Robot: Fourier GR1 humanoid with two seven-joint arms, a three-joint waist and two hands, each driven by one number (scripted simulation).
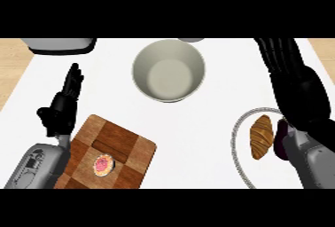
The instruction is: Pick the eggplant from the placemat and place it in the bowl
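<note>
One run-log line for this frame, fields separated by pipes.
left hand open, resting | right hand open, above placemat | eggplant on placemat beside croissant | bowl empty

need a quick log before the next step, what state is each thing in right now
bowl: upright, nothing in it
eggplant: on the placemat, mostly hidden by the right forearm, not in the bowl
croissant: lying on the placemat beside the eggplant
donut: lying on the wooden board
left robot hand: open, resting, holds nothing
right robot hand: open, fingers straight, holds nothing
</note>
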